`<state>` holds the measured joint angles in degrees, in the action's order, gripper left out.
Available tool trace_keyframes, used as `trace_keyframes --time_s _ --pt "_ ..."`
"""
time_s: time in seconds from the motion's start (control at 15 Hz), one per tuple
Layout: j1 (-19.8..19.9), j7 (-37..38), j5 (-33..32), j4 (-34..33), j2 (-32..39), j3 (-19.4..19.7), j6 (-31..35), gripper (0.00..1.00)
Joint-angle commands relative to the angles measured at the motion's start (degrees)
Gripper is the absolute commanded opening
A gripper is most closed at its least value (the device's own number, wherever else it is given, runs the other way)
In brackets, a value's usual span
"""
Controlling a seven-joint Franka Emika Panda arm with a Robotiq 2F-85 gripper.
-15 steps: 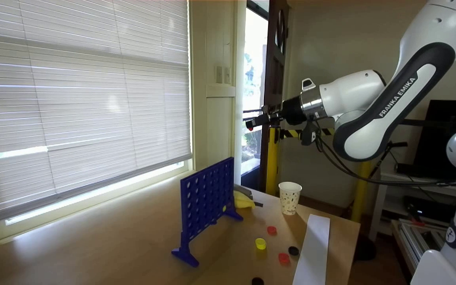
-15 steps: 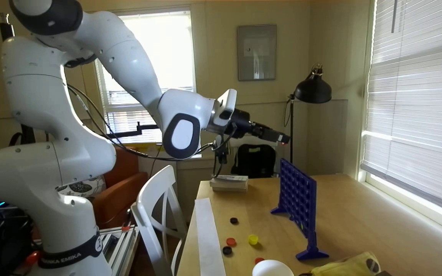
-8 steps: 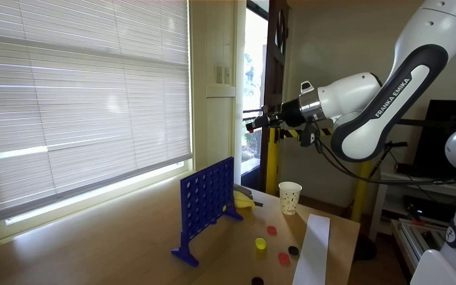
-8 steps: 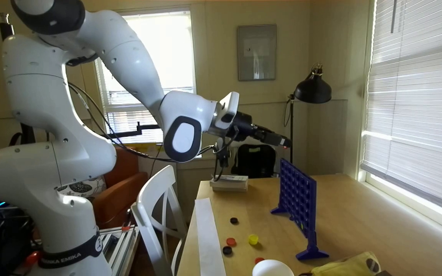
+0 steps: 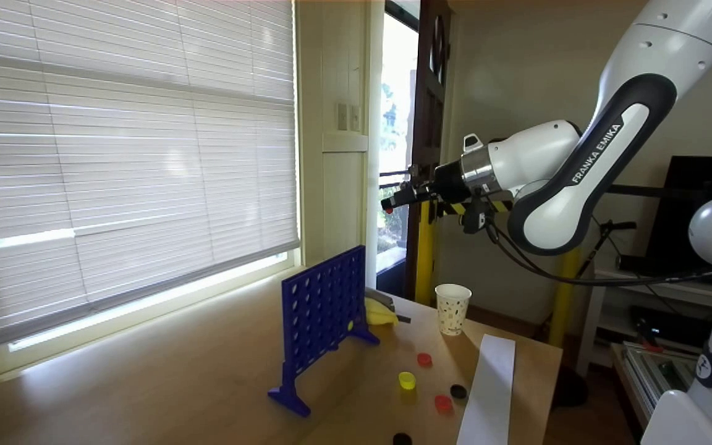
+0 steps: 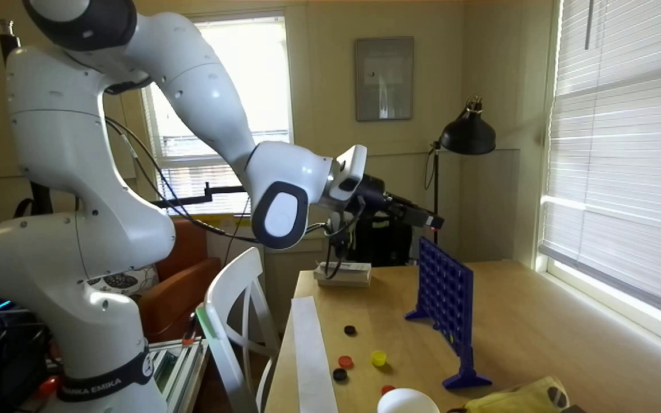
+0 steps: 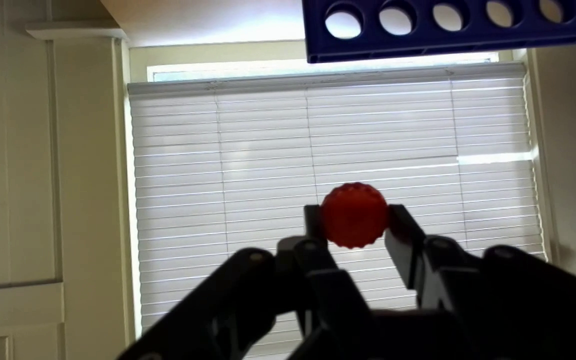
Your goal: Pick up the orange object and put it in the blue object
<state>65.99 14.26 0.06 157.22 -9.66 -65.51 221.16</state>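
Over the past second the arm (image 6: 216, 109) has reached forward and dipped a little, so I'd judge the job in its last approach, with lining up and letting go yet to come. Ahead of it hang white blinds (image 5: 127, 136); below spreads the wooden table (image 5: 177, 364), bearing the blue grid (image 6: 446, 295), upright on its feet, a flat white strip (image 5: 490, 389) along the robot's side, and a speckled cup (image 5: 453, 310). The gripper (image 7: 355, 220) pinches the red disc (image 7: 354, 214) (the sentence says orange; I take this to be it), which in both exterior views sits higher than the grid's top and apart from it; whether the two line up I cannot tell. Loose discs (image 5: 444, 404) in red, yellow and black lie between grid and strip.
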Motion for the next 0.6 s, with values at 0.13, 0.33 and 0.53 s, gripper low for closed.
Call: trace_keyframes --time_s 0.13,0.33,0.53 --pt "6.0 -8.0 6.3 -0.9 4.5 -8.0 2.6 0.10" --pt "9.4 -11.1 8.8 -0.9 6.2 -11.7 3.9 0.10" --pt "12.4 -13.6 10.2 -0.9 7.2 -14.9 4.5 0.10"
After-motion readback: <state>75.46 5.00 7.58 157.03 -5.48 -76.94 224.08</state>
